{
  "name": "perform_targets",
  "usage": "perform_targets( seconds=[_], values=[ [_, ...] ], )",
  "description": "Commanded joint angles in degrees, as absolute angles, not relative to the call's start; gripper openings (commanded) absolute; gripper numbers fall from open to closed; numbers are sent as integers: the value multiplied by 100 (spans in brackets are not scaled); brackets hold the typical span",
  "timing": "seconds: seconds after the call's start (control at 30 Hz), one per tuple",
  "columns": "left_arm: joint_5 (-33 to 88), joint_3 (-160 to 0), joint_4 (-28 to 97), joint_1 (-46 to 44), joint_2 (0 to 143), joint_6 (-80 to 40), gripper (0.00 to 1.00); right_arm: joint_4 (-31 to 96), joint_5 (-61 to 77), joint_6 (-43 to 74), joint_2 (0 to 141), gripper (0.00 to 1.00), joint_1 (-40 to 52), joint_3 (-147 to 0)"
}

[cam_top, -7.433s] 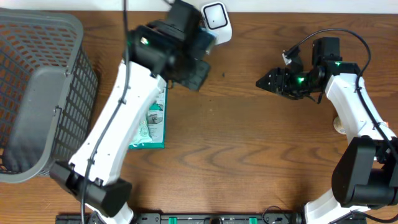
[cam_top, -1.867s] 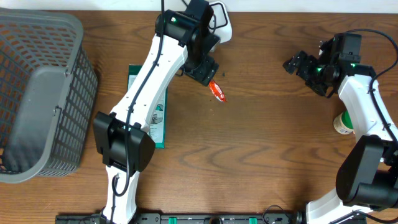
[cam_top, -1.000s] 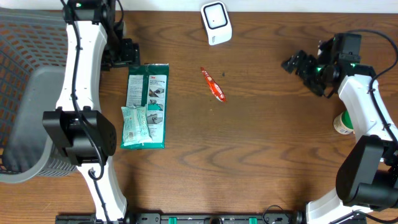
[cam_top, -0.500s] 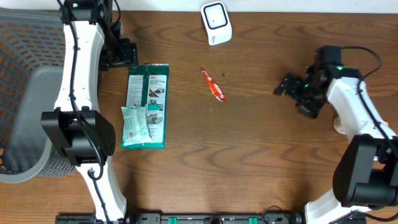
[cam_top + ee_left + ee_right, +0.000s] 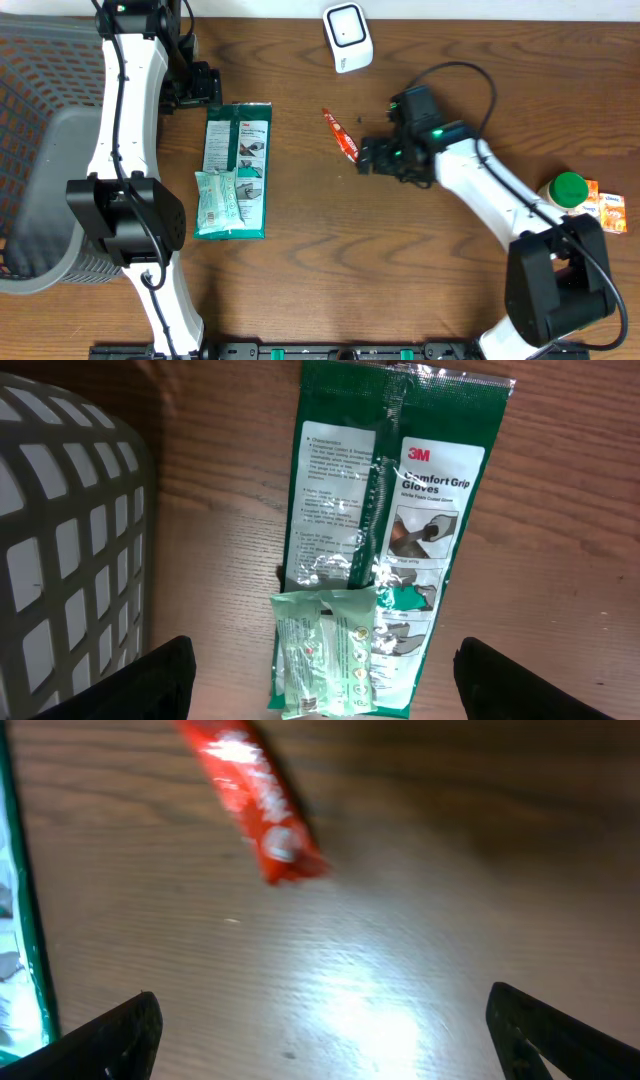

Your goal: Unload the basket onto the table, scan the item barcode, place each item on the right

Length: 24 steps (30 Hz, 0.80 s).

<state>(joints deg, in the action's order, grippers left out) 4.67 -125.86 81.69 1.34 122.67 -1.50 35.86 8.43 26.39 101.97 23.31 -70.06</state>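
A red sachet (image 5: 343, 137) lies flat on the wooden table, below the white barcode scanner (image 5: 347, 37) at the back edge. My right gripper (image 5: 370, 158) hovers open just right of the sachet's near end. In the right wrist view the sachet (image 5: 250, 800) is ahead and left of my open, empty right gripper (image 5: 330, 1035), somewhat blurred. My left gripper (image 5: 203, 86) is open at the back left, above the green glove pack (image 5: 245, 140). In the left wrist view that gripper (image 5: 325, 690) holds nothing, over the pale green pouch (image 5: 325, 650).
A grey mesh basket (image 5: 60, 150) fills the left side, its wall (image 5: 60, 540) close to my left gripper. The pale green pouch (image 5: 218, 203) overlaps the glove pack (image 5: 400, 510). A green-lidded bottle (image 5: 566, 190) and an orange box (image 5: 606, 208) sit at the right edge.
My right arm has swung left across the table, from the right side to beside the red sachet, uncovering the bottle and box. The left arm has moved from the back centre to the back left.
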Motion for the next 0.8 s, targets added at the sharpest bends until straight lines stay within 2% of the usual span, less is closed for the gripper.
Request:
perform_targets(
  seconds=[0.0, 0.07, 0.1, 0.17, 0.23, 0.3, 0.33, 0.43, 0.7, 0.77],
  values=[
    [421, -12580, 8200, 154, 12055, -161, 84, 3280, 458, 1911, 10235, 99, 2665, -6995],
    [421, -12580, 8200, 154, 12055, -161, 84, 3127, 454, 1540, 10232, 99, 2832, -6995],
    [421, -12580, 8200, 154, 12055, -161, 84, 3052, 456, 1492, 10232, 94, 2875, -6995],
    [421, -12580, 8200, 154, 12055, -161, 84, 2915, 447, 1487, 10232, 59, 2926, -6995],
    [423, -12580, 8200, 154, 12055, -161, 84, 2738, 434, 1448, 10232, 34, 2917, -6995],
    [421, -12580, 8200, 154, 12055, -161, 84, 2569, 432, 1275, 10235, 20, 2884, -6995],
    [421, -12580, 8200, 154, 12055, -161, 84, 2499, 429, 1188, 10235, 19, 2869, -6995],
    [421, -12580, 8200, 154, 12055, -161, 84, 2182, 429, 854, 10274, 31, 2834, -6995],
    [421, -12580, 8200, 154, 12055, -161, 84, 1444, -62, 698, 10857, 30, 2797, -6995],
    [421, -12580, 8200, 154, 12055, -161, 84, 1282, -54, 701, 11080, 26, 2759, -6995]
  ],
)
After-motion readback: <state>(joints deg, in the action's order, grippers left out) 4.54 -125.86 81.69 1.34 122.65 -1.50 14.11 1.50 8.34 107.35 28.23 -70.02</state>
